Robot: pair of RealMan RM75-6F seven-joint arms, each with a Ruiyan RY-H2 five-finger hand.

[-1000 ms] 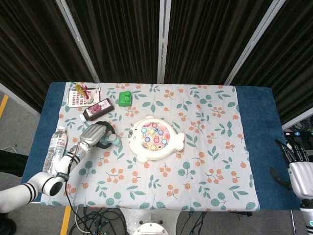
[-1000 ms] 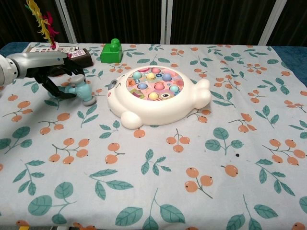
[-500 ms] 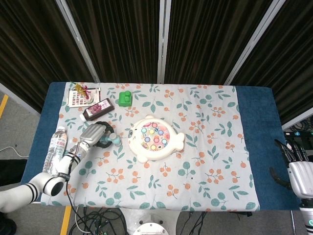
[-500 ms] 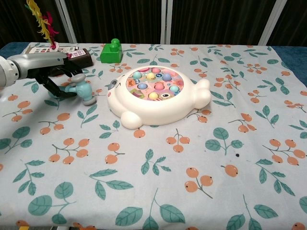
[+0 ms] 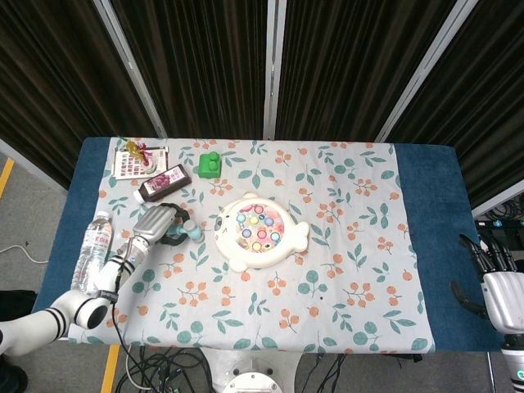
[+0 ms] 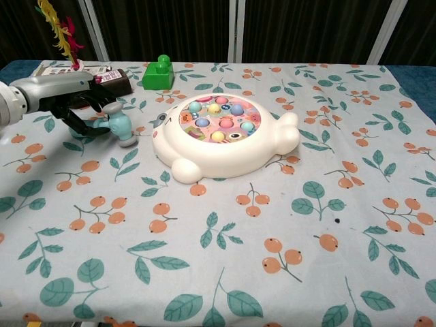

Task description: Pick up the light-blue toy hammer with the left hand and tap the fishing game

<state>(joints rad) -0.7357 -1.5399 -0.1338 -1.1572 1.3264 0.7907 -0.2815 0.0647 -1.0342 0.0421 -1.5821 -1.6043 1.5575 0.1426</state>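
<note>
My left hand (image 6: 78, 109) (image 5: 160, 223) grips the handle of the light-blue toy hammer (image 6: 121, 128) (image 5: 191, 231), whose head juts out toward the fishing game and rests on the cloth. The fishing game (image 6: 225, 135) (image 5: 260, 231), a white fish-shaped toy with coloured pieces in its round top, sits mid-table, a short gap right of the hammer head. My right hand (image 5: 501, 286) hangs beyond the table's right edge, holding nothing, fingers apart.
A green block (image 6: 159, 73) (image 5: 210, 164) stands behind the game. A dark bottle (image 5: 163, 183) lies behind my left hand, next to a card with feathers (image 5: 136, 157). A clear water bottle (image 5: 92, 248) lies at the left edge.
The left hand has closed its grip on the hammer without moving from its place. The right hand has stayed still.
</note>
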